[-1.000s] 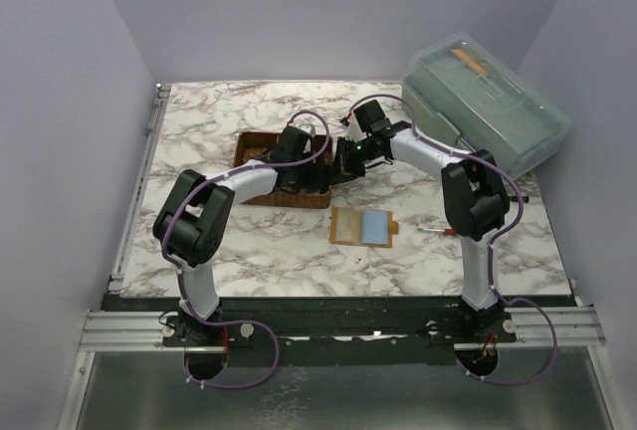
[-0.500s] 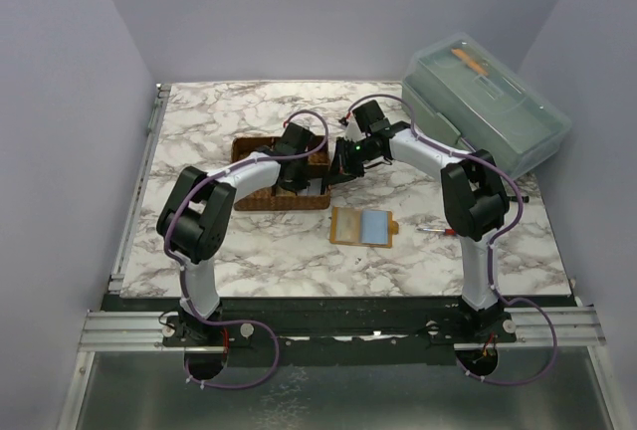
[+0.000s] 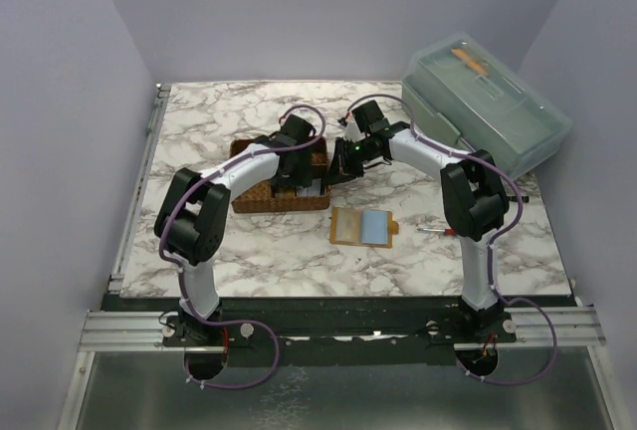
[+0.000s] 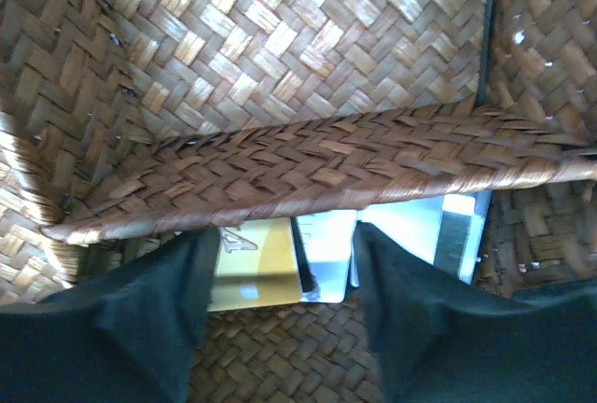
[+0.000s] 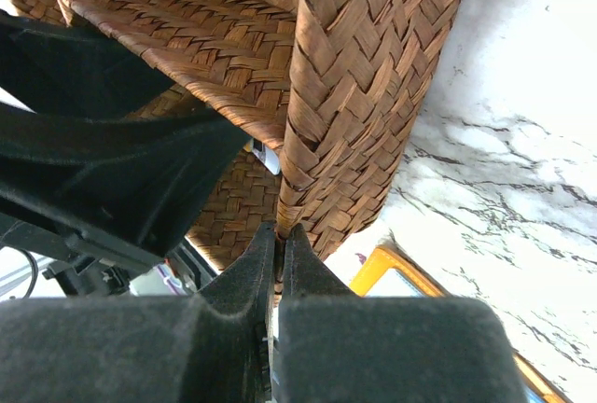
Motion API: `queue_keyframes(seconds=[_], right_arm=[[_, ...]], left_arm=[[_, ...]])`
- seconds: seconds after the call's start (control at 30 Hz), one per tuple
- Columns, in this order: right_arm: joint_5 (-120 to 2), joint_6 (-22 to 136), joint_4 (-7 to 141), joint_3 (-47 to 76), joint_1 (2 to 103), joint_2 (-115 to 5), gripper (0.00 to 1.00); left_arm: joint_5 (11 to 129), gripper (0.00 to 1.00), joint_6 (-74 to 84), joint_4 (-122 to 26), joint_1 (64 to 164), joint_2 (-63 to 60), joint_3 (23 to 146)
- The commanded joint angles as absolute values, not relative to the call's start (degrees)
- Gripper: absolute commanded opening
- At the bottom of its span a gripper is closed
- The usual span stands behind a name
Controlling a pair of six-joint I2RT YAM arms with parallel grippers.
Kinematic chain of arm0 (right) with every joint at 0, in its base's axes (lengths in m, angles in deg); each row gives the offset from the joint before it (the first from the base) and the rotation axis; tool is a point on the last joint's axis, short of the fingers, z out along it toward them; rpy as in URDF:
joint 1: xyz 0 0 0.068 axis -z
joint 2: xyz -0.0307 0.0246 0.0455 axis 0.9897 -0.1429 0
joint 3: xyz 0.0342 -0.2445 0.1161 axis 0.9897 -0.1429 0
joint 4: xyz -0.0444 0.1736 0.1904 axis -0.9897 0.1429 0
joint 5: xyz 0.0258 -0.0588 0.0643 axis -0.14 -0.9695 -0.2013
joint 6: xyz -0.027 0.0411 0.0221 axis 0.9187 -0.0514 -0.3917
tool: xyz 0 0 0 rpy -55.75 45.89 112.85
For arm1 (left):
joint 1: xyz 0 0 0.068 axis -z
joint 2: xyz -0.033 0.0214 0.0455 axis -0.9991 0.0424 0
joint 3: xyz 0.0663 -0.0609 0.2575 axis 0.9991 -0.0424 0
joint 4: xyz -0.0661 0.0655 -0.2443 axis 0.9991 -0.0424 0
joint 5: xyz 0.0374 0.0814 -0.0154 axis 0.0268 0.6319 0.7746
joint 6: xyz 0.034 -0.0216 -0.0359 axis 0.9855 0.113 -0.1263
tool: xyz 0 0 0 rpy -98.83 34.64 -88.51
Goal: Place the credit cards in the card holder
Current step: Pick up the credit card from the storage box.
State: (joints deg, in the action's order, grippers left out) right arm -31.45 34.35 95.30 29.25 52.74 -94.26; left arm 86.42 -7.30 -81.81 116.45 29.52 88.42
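Fingers of the left gripper (image 4: 280, 268) stand apart inside one compartment of the single woven basket (image 4: 308, 165). Between them cards (image 4: 322, 254) lie flat, a yellowish one by the left finger and pale ones toward the right; the divider hides how many. Fingers of the right gripper (image 5: 280, 233) are pressed together, tips touching the basket's outer wall. Near those tips, toward the arm bases, one orange wallet (image 3: 363, 226) lies open, long axis left-right, tab pointing right, holding one pale blue card (image 3: 375, 227).
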Motion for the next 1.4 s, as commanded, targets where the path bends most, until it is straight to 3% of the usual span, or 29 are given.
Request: queue_keyframes(seconds=[0.0,0.1,0.23,0.67,0.73,0.83,1.03,1.17,1.37], right_arm=[[-35.0,37.3,99.0,28.9,51.7,-96.3,0.00],[-35.0,37.2,98.9,28.8,51.7,-96.3,0.00],[-35.2,37.0,98.7,28.4,51.7,-96.0,0.00],[-37.2,34.8,98.2,26.5,52.5,-95.2,0.00],[-37.2,34.5,97.9,26.1,52.8,-95.1,0.00],[-36.9,34.6,97.8,26.0,52.9,-95.1,0.00],[-37.0,34.6,97.6,25.8,52.9,-94.7,0.00],[-36.8,34.7,97.5,25.8,53.0,-94.7,0.00],[-36.6,34.9,97.5,25.9,53.0,-94.8,0.00]], left_arm=[[89.6,0.74,-11.3,-86.1,116.4,30.8,90.8],[91.6,0.82,-13.5,-86.8,117.1,33.4,92.4],[96.7,0.81,-14.6,-90.2,118.2,37.4,94.3],[113.8,0.53,-17.5,-100.2,117.9,40.7,94.5],[115.2,0.46,-17.0,-100.6,117.8,39.7,94.8],[115.5,0.25,-16.3,-101.2,117.7,38.9,95.8],[115.4,0.08,-15.6,-102.4,117.6,38.0,99.3],[115.8,0.00,-15.3,-103.4,117.6,37.6,100.0],[116.5,0.01,-15.7,-105.1,117.0,36.7,99.6]])
